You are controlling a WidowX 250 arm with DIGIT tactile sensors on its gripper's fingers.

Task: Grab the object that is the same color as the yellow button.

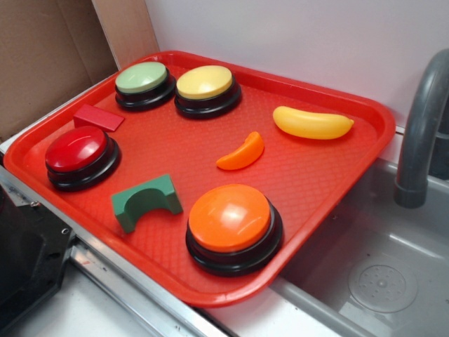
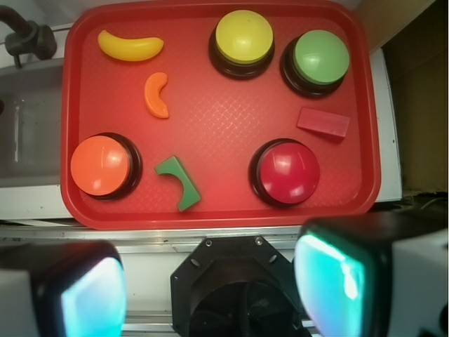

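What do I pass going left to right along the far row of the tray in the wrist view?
Yellow banana → orange crescent slice, set slightly nearer → yellow button → green button.

Cut off by the exterior view's right edge: grey faucet [image 1: 423, 133], top out of frame. Cut off at the left edge of the wrist view: faucet base and sink [image 2: 21, 133]. Blurred and cropped by the bottom edge of the wrist view: gripper [image 2: 210, 288], only two glowing pads [image 2: 91, 298] visible, jaws spread wide. Hidden in the exterior view: far side of the green arch block [image 1: 145, 201], undersides of all buttons.
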